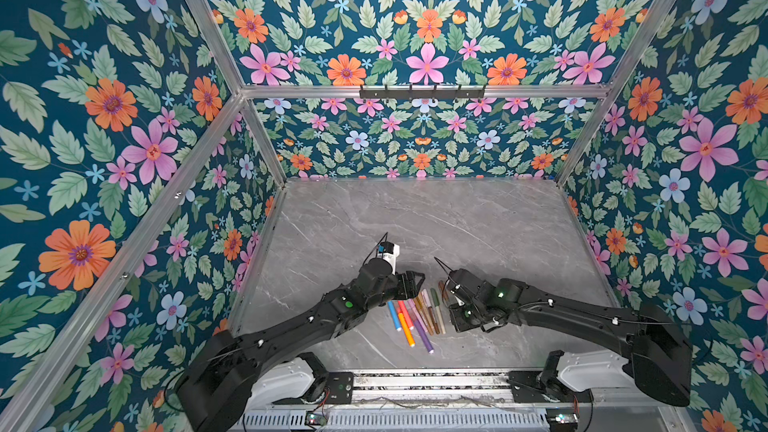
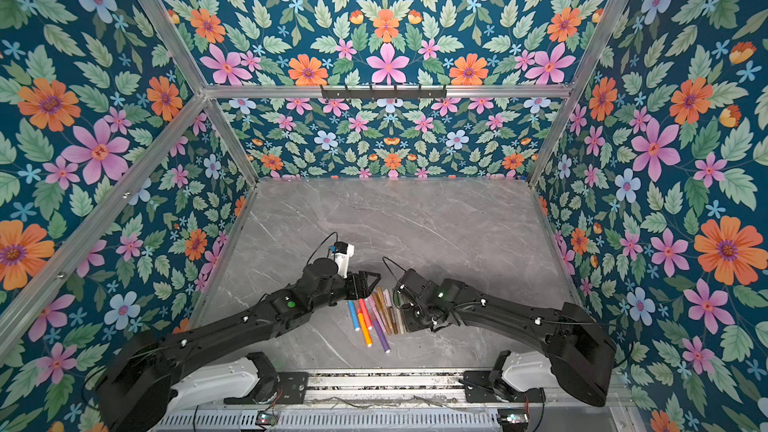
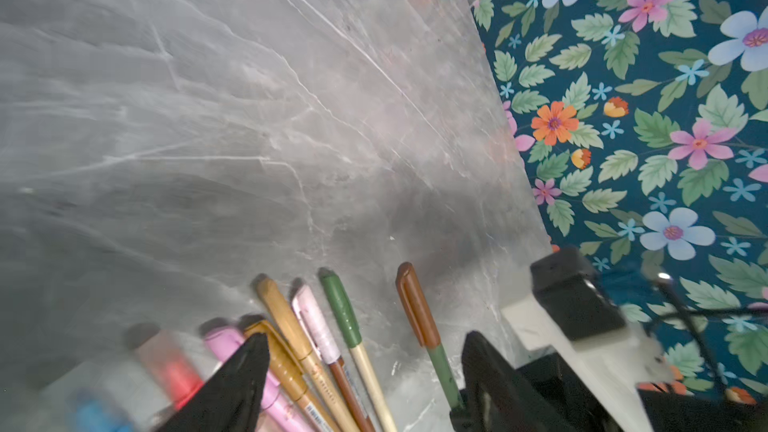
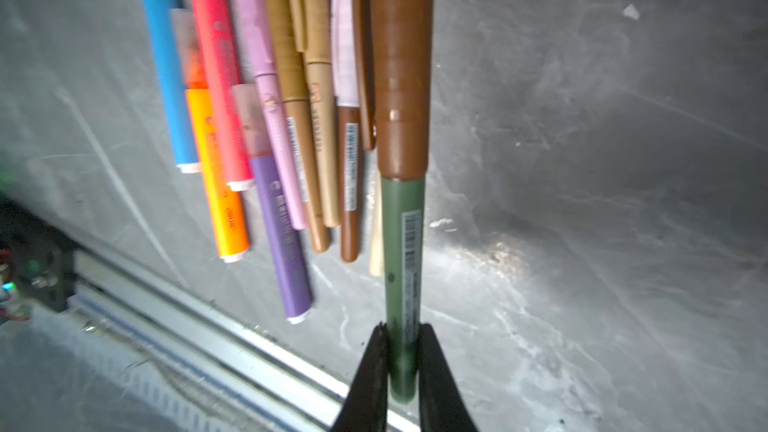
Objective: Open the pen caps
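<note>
Right wrist view: the right claw (image 4: 403, 342) is pinching the tail of the green pen (image 4: 403, 251), one finger pressing on each side of the barrel.
Cap on it: the brown cap (image 4: 401, 77) is sitting fully on that pen's far end, pointing away from the claw.
Left wrist view: the left claw (image 3: 365, 340) is standing wide open and gripping nothing, its fingers (image 3: 237, 384) straddling several capped pens (image 3: 316, 372).
Rest of row: the other caps (image 3: 316, 318), tan, pink and green among them, are all sitting on their barrels, near the brown one.
Top views: the pens are lying side by side on the table (image 1: 457, 222) near its front edge, between the two arms.
</note>
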Robot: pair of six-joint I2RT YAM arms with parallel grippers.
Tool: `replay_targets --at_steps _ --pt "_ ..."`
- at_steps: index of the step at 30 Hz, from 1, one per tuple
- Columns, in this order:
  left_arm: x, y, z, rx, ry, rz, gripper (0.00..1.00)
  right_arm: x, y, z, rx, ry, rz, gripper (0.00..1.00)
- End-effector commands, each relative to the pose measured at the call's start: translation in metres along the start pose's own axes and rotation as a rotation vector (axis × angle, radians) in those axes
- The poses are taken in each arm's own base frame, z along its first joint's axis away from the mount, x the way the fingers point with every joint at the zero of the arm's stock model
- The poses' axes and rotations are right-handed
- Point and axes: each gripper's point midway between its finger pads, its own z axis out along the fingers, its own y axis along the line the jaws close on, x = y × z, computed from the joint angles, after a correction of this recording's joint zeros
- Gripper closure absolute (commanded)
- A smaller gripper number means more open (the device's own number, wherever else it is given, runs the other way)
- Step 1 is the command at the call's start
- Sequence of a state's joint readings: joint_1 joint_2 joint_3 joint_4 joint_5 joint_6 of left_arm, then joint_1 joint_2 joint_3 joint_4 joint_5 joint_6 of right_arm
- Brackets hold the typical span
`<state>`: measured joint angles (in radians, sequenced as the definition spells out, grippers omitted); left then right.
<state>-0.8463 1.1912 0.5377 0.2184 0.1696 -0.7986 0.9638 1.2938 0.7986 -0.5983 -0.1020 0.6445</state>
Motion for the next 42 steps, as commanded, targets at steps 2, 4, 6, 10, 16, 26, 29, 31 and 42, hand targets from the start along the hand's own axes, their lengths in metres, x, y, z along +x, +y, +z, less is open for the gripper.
replay_targets --at_steps 2,4,6,10,16,26,29,31,42 --pt "0.0 -0.042 0.011 0.231 0.015 -0.092 0.27 0.005 0.019 -0.012 -0.115 0.012 0.006 0.86" --pt "0.002 -0.047 0.016 0.269 0.025 -0.118 0.3 0.005 0.024 -0.017 -0.154 0.0 0.022 0.85" --pt "0.005 -0.053 0.02 0.298 0.036 -0.129 0.33 0.004 0.028 -0.021 -0.178 -0.012 0.03 0.85" --pt "0.011 -0.057 0.025 0.326 0.061 -0.142 0.38 0.003 0.032 -0.026 -0.203 -0.024 0.034 0.85" --pt "0.017 -0.06 0.027 0.347 0.077 -0.152 0.49 -0.001 0.036 -0.029 -0.214 -0.033 0.031 0.85" --pt "0.024 -0.07 0.028 0.408 0.107 -0.147 0.76 -0.006 0.036 -0.031 -0.205 -0.046 0.035 0.85" --pt "0.024 -0.076 0.027 0.448 0.113 -0.145 0.92 -0.006 0.034 -0.031 -0.198 -0.047 0.039 0.85" --pt "0.024 -0.08 0.027 0.47 0.116 -0.144 1.0 -0.007 0.032 -0.032 -0.192 -0.054 0.045 0.78" --pt "0.023 -0.084 0.028 0.48 0.112 -0.157 1.0 -0.029 0.026 -0.041 -0.151 -0.14 0.079 0.66"
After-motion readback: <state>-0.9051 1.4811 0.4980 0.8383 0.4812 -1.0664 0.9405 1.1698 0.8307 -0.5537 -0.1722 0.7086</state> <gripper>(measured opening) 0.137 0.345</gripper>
